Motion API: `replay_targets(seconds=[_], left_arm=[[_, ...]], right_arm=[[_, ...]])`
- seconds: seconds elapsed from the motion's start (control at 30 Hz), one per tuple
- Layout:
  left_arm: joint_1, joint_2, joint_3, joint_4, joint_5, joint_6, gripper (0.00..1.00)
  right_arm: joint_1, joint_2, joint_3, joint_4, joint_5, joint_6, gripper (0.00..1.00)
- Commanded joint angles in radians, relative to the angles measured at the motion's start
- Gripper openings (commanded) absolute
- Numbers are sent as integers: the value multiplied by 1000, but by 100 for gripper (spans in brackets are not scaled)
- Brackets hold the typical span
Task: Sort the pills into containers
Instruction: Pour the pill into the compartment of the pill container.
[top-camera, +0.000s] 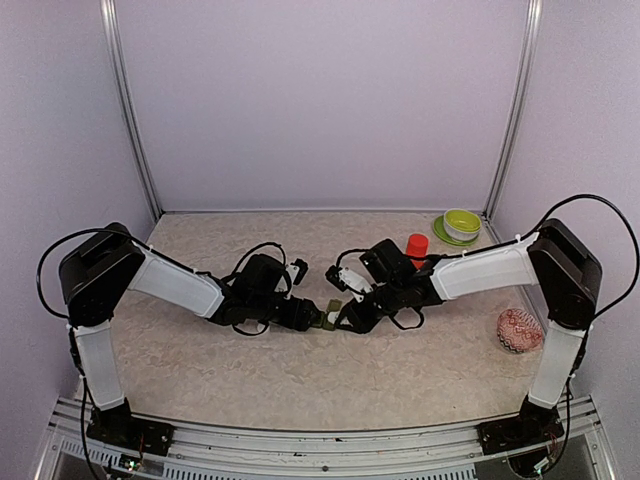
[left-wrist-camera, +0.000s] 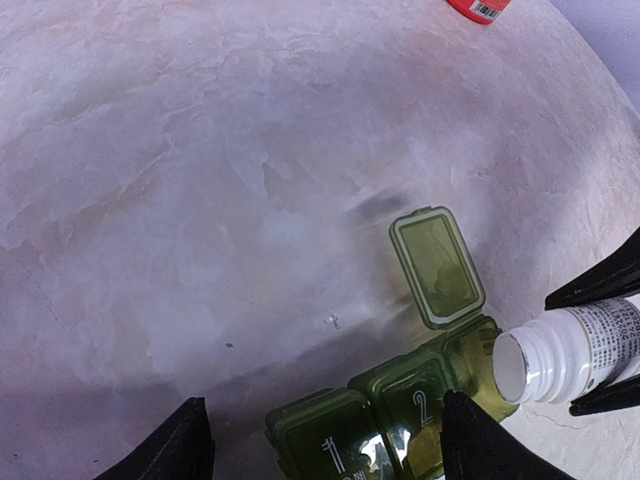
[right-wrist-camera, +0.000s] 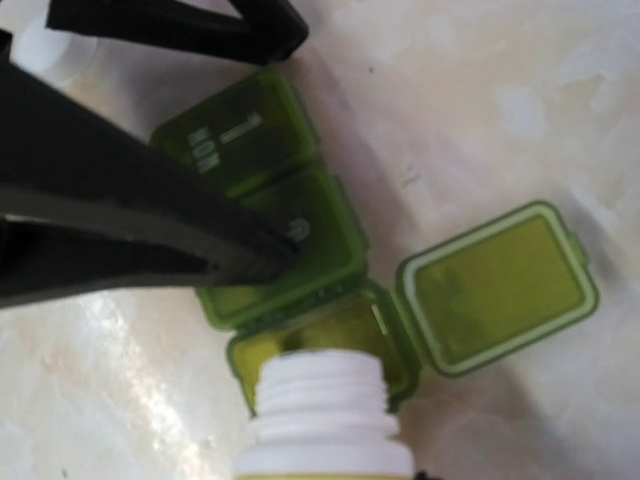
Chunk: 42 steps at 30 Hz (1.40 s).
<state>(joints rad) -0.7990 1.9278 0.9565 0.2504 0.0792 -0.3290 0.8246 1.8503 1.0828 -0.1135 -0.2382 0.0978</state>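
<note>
While the left gripper (left-wrist-camera: 322, 405) sits with jaws apart astride the green pill containers (left-wrist-camera: 395, 395), midway between the table's (left-wrist-camera: 200, 200) side edges, the right gripper (top-camera: 347, 318) clamps an uncapped bottle (left-wrist-camera: 565, 352). Its mouth tips over the end box (right-wrist-camera: 325, 335) (lid (right-wrist-camera: 495, 290) flipped open).

The overhead view is evenly, softly lit and moderately bright; shadows on the table (top-camera: 300, 380) are faint and soft-edged. The left wrist view is fairly sharp, with pale washed-out glare across the upper tabletop, darkening toward the lower left corner, and wide-angle curving at the edges; small highlights glint on the containers (left-wrist-camera: 400, 400). The right wrist view is soft throughout, and the bottle (right-wrist-camera: 322, 405) neck, close to the lens, is blurred.
</note>
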Motion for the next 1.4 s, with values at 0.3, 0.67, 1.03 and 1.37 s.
replay_targets(seconds=[0.3, 0.67, 1.03, 1.37], left_arm=[[4, 40, 10, -43, -2, 5, 75], [4, 42, 11, -42, -2, 5, 75], [6, 51, 16, -47, 1, 6, 75], [6, 53, 17, -48, 3, 6, 75]], right_arm=[[8, 25, 80, -150, 1, -19, 13], [12, 69, 140, -235, 0, -31, 13], [14, 94, 221, -334, -3, -40, 13], [14, 105, 280, -405, -3, -33, 13]])
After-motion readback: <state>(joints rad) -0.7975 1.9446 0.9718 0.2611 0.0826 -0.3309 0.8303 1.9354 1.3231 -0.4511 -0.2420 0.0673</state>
